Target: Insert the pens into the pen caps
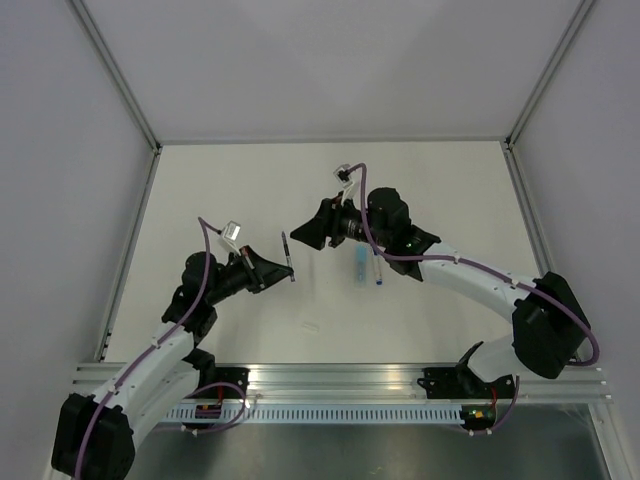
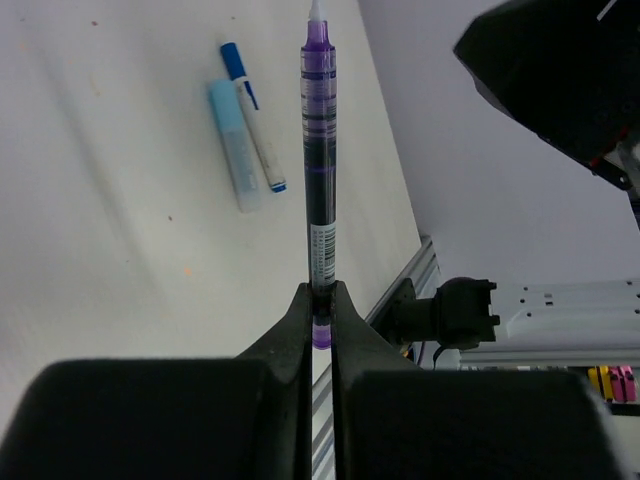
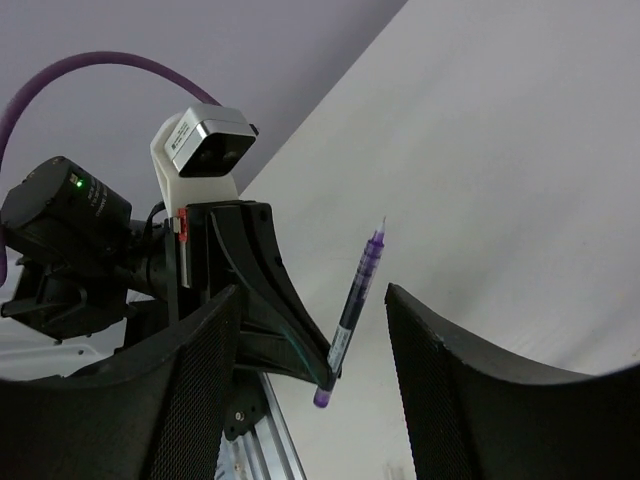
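My left gripper (image 1: 280, 272) is shut on the rear end of the slim dark pen (image 1: 288, 256), which has a purple barrel and a bare tip pointing away from the fingers (image 2: 320, 160). The pen is held above the table. My right gripper (image 1: 300, 232) is open and empty, facing the left gripper, with the pen (image 3: 358, 290) showing between its two fingers (image 3: 450, 380). The white pen with blue ends (image 1: 377, 268) lies on the table beside a pale blue pen (image 1: 358, 264); both show in the left wrist view (image 2: 252, 115), the two touching. The dark blue cap is on the white pen.
A faint pale small piece (image 1: 311, 326) lies on the table nearer the front, too dim to name. An aluminium rail (image 1: 340, 378) runs along the near edge. White walls and frame posts (image 1: 130, 100) bound the table on three sides.
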Robot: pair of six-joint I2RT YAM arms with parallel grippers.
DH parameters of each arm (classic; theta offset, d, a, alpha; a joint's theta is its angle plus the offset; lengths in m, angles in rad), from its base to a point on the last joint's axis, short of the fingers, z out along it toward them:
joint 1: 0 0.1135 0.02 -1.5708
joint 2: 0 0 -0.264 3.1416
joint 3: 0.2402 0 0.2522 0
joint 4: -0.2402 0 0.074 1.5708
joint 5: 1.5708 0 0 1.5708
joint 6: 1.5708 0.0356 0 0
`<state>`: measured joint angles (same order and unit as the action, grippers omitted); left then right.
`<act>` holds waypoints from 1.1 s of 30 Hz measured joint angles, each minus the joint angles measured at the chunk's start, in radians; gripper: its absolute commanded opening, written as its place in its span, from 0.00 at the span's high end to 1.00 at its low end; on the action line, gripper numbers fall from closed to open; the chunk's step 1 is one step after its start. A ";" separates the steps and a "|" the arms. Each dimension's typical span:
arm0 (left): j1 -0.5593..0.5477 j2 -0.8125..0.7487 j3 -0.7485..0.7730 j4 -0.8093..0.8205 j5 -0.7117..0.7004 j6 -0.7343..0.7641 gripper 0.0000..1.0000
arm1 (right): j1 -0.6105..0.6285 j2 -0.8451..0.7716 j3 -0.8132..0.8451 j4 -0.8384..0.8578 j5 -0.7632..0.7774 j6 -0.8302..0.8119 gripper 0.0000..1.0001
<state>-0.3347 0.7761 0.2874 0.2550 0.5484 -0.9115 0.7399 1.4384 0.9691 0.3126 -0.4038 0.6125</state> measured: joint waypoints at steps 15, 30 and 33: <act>-0.010 -0.054 -0.026 0.114 0.083 0.013 0.98 | 0.062 0.145 0.095 -0.085 0.022 -0.052 0.54; -0.010 -0.036 -0.025 0.137 0.091 0.043 0.60 | 0.088 0.149 0.080 0.027 -0.018 0.050 1.00; -0.010 -0.022 -0.024 0.140 0.093 0.043 0.60 | 0.093 0.149 0.076 0.052 -0.017 0.066 1.00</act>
<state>-0.3447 0.7544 0.2630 0.3946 0.6415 -0.8688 0.8326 1.5871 1.0454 0.3649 -0.4210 0.6781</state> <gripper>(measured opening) 0.402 0.035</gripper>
